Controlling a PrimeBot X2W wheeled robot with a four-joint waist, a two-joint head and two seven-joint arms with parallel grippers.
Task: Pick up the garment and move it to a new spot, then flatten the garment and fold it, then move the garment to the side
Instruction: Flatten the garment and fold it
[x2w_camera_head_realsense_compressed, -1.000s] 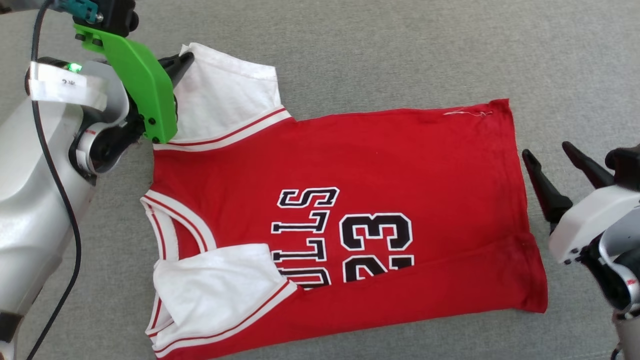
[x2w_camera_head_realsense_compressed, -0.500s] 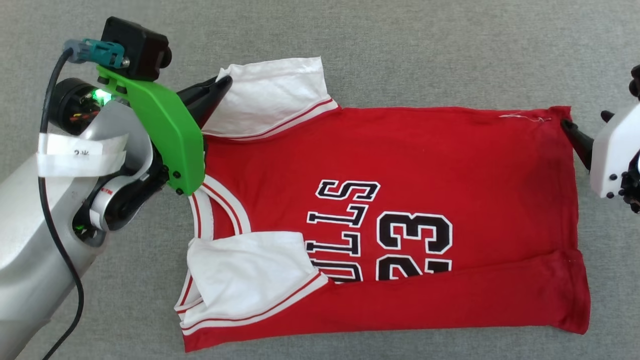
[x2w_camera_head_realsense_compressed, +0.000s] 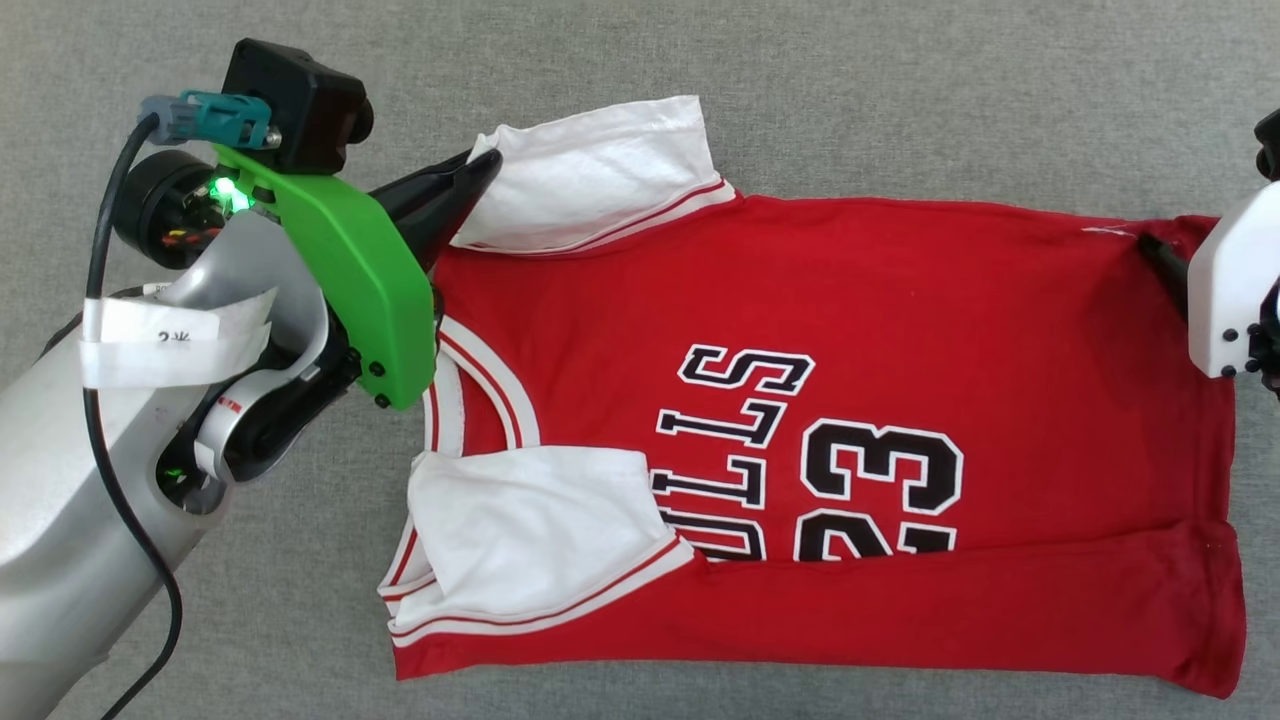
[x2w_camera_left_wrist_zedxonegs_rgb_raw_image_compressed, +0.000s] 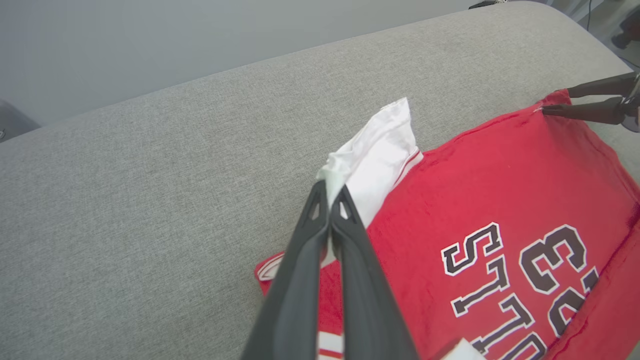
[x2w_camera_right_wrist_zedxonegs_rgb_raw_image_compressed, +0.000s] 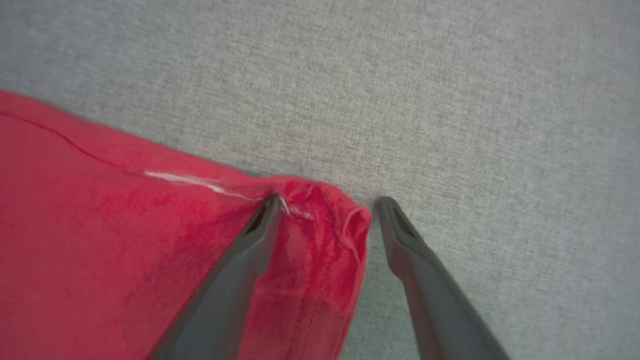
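Two grippers, one shirt — one at each end of the garment (x2w_camera_head_realsense_compressed: 850, 290).
My left gripper (x2w_camera_left_wrist_zedxonegs_rgb_raw_image_compressed: 330, 194) is clamped tight on the tip of the far white sleeve (x2w_camera_head_realsense_compressed: 600, 180). My right gripper (x2w_camera_right_wrist_zedxonegs_rgb_raw_image_compressed: 325, 205) stands with its fingers apart astride the red hem corner (x2w_camera_right_wrist_zedxonegs_rgb_raw_image_compressed: 345, 215) — one finger on the cloth, the other on bare grey just beside it. The garment lies flat and sideways on the grey padded surface (x2w_camera_head_realsense_compressed: 900, 90), print up (BULLS and 23 are partly covered by a folded-over lower strip (x2w_camera_head_realsense_compressed: 950, 610)). Its near sleeve (x2w_camera_head_realsense_compressed: 530, 530) is folded onto the chest, and the whole shirt lies well in from the surface's rounded far edge.
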